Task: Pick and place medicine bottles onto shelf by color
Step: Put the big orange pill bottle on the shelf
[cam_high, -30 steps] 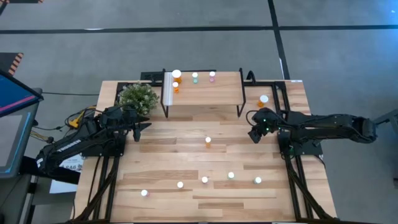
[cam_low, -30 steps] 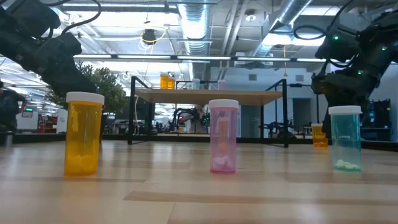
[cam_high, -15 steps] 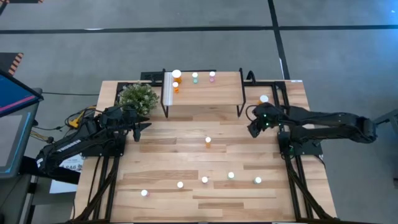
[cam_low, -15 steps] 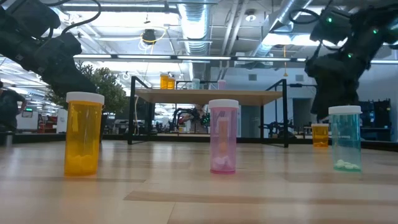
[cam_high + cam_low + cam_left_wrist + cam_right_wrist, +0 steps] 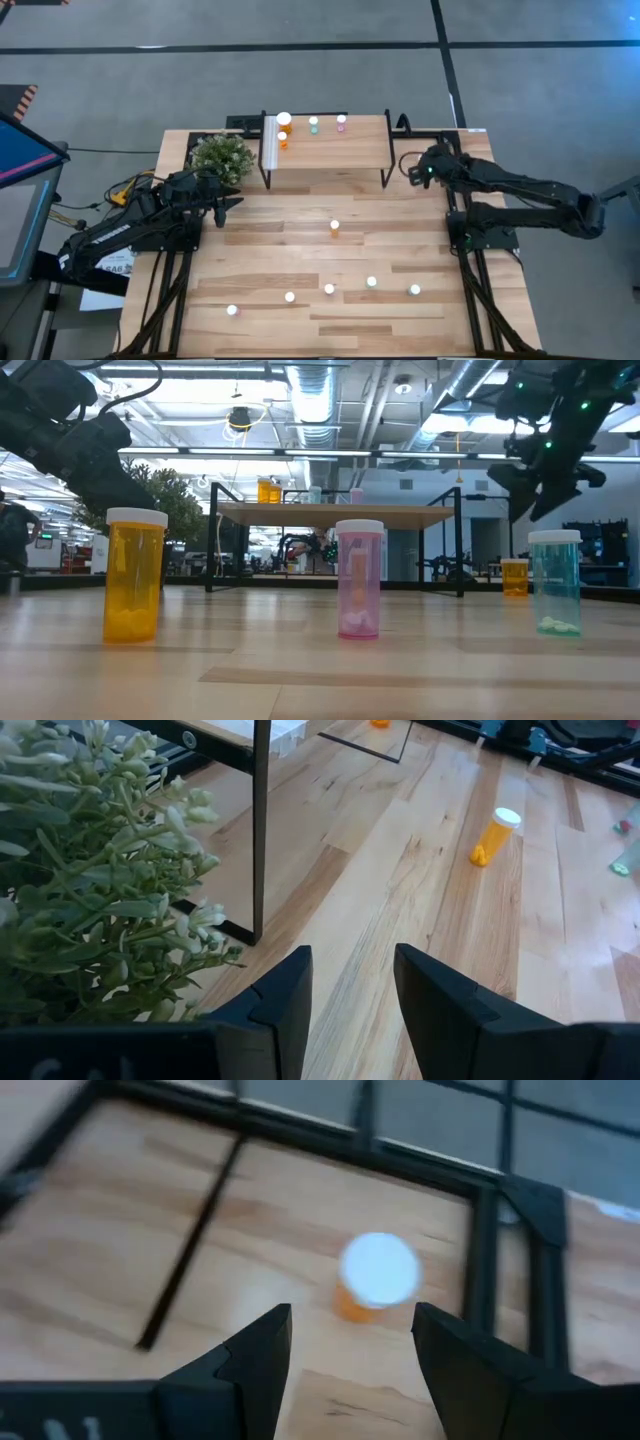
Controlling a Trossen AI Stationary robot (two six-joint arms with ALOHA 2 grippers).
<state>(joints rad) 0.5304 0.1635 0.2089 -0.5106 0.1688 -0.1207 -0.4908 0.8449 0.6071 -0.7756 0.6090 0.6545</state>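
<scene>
Orange bottle [image 5: 377,1280] upright, cap up.

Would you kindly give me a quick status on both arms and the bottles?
Right gripper open above an orange bottle beside the shelf. Left gripper open, waiting by the plant. Nothing blocking the bottle.

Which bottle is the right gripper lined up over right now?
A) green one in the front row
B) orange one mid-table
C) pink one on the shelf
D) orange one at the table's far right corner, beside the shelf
D: the right wrist view shows the right gripper open above the white-capped orange bottle by the black frame, off the shelf.
</scene>
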